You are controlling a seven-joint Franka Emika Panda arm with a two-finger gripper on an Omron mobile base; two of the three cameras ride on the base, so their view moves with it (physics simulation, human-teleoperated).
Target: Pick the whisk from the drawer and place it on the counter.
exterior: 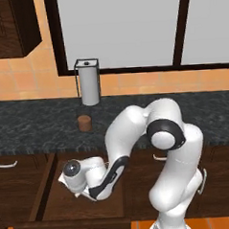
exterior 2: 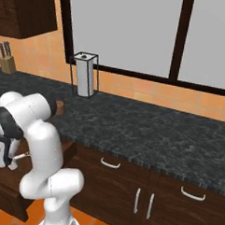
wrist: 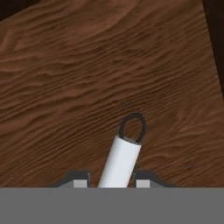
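Gripper [wrist: 110, 183] fingertips stand on either side of the whisk's [wrist: 121, 159] thin white handle, close against it, so they look closed on it, though actual contact is hard to confirm. In the hand view the handle runs up from between the tips, ending in a small dark wire loop (the balloon head is hidden). Below it lies the wood-grain floor of the open drawer [exterior: 48, 178], where the arm reaches down. Gripping the handle probably keeps the wires uncrushed. Above the cabinets, the dark speckled counter [exterior: 35, 123] holds a brown cylinder [exterior: 84, 122] and a paper towel holder [exterior: 88, 83].
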